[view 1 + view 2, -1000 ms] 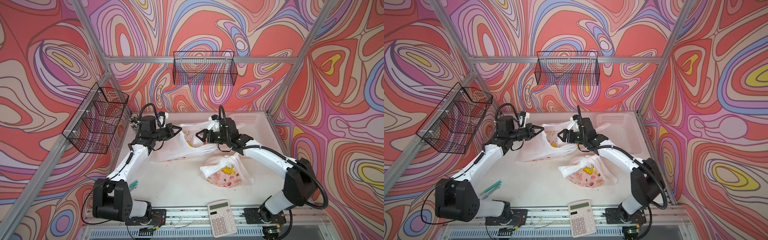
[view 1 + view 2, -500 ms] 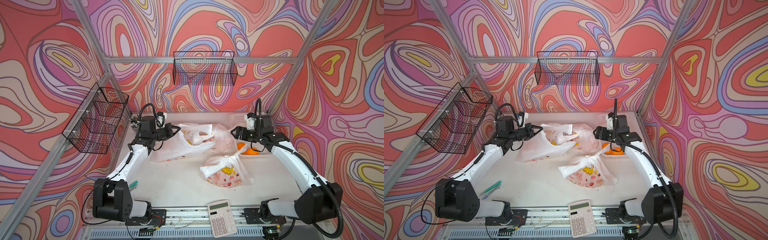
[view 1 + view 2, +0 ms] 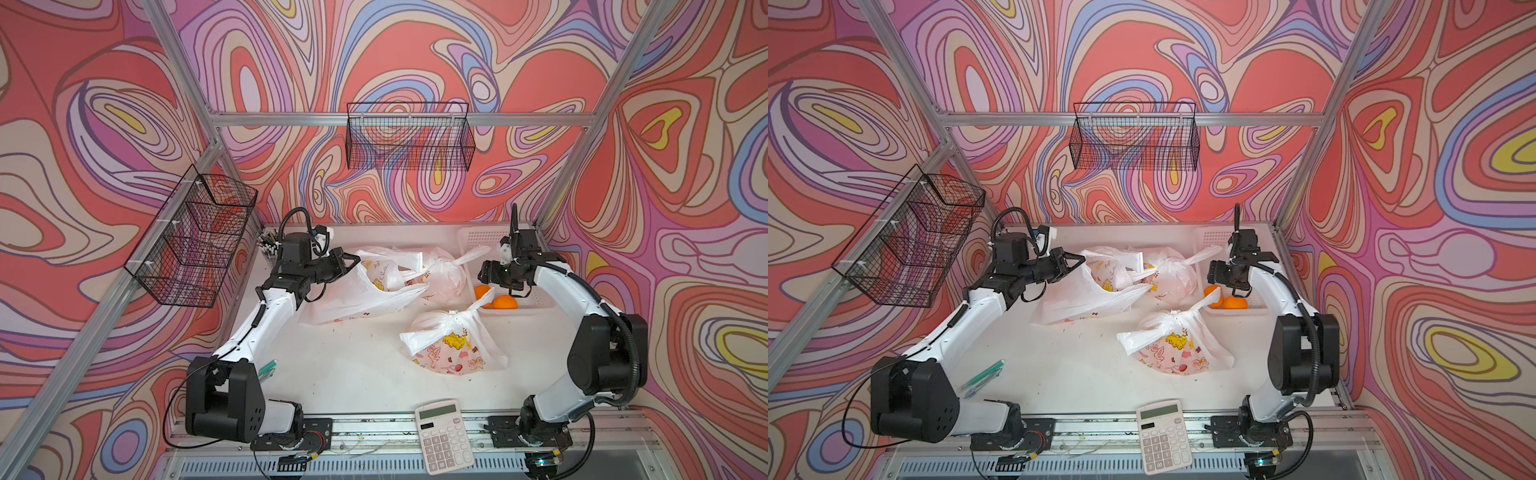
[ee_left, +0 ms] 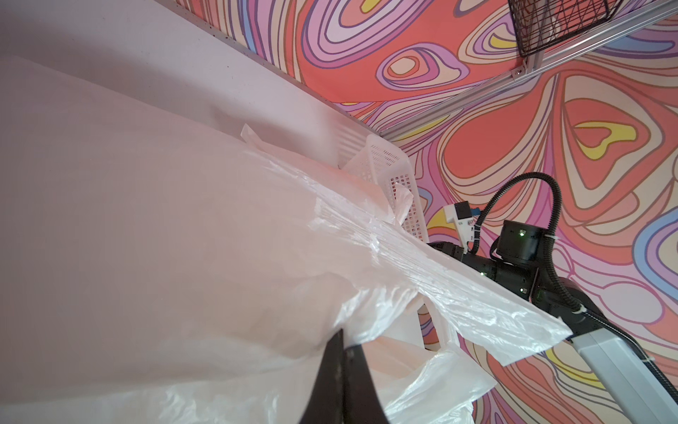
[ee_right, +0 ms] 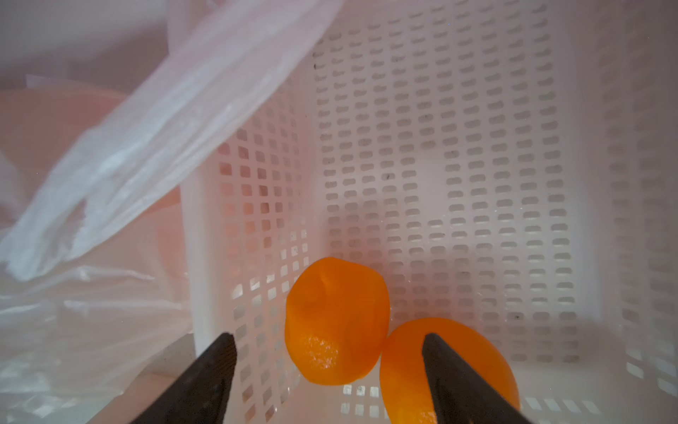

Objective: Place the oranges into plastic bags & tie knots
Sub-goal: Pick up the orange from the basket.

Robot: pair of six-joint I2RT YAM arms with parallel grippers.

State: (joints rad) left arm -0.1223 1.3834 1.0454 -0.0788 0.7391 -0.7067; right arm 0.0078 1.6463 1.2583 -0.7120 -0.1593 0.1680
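Two oranges point(image 3: 482, 291) point(image 5: 335, 323) lie in the front end of the white perforated basket point(image 3: 482, 239). My right gripper point(image 3: 488, 272) point(image 5: 327, 336) hovers open just above them, one fingertip point(image 5: 458, 385) in front of the second orange point(image 5: 403, 367). Shut on the rim of an open plastic bag point(image 3: 357, 295) point(image 4: 183, 220), my left gripper point(image 3: 353, 262) point(image 4: 343, 332) holds it up at the back left. Two more plastic bags are tied: one at the back point(image 3: 444, 274), one in front point(image 3: 449, 349) with its knot point(image 3: 451, 318) sticking up.
A calculator point(image 3: 442, 434) lies at the front edge. A cup of pens point(image 3: 268, 245) stands in the back left corner and a green pen point(image 3: 268, 368) lies by the left arm's base. Black wire baskets point(image 3: 409, 137) point(image 3: 195, 237) hang on the walls.
My right arm has swung from the open bag's mouth to the right and come down over the oranges in the basket. The left gripper has kept hold of the bag's rim.
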